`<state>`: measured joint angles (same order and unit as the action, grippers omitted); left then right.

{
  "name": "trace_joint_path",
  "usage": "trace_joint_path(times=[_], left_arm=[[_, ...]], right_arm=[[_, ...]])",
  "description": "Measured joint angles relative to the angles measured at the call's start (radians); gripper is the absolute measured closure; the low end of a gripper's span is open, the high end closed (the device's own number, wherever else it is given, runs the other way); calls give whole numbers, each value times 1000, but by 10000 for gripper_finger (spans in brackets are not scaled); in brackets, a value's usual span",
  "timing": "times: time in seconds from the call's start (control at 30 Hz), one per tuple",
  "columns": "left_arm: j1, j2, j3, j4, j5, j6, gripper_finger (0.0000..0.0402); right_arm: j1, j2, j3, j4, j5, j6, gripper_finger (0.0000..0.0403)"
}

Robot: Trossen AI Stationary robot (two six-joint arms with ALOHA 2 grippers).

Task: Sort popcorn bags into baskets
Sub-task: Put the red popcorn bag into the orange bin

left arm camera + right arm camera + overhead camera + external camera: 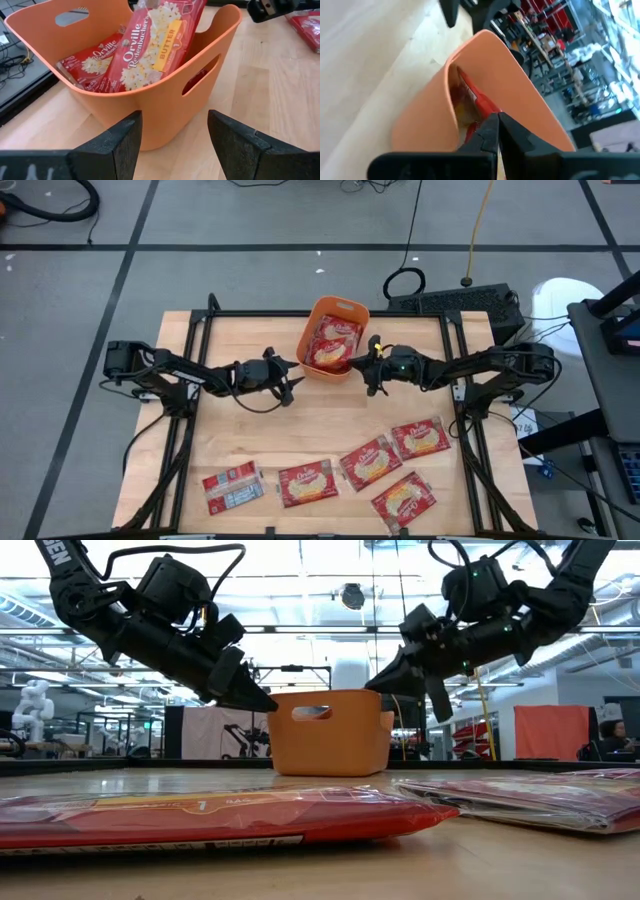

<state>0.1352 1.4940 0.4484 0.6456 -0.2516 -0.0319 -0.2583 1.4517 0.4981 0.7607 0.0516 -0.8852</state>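
Observation:
The orange basket (340,307) stands at the table's far middle. Two popcorn bags (150,45) show inside it, label up; one leans up toward the right wall. Several more popcorn bags (370,462) lie flat along the near edge. My left gripper (175,117) hovers open just left of the basket, its fingers facing the wall without touching it. My right gripper (498,119) is shut with nothing between its fingers. It hangs at the basket's right rim (384,718), close to a bag's red edge (475,97).
Black frame rails (455,380) run along the table's sides. A keyboard (455,302) and cables lie beyond the far right corner. Bare wood lies between the basket and the row of bags (200,815) at the near edge.

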Motion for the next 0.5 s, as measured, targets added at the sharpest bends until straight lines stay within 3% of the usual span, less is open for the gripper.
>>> trace_joint_path(times=[0.17, 0.5], left_arm=[[0, 0, 0, 16, 0, 0, 172], [0, 1, 0, 38, 0, -28, 172]], right_arm=[[12, 0, 50, -7, -19, 133, 402], [46, 1, 161, -223, -54, 407, 403]])
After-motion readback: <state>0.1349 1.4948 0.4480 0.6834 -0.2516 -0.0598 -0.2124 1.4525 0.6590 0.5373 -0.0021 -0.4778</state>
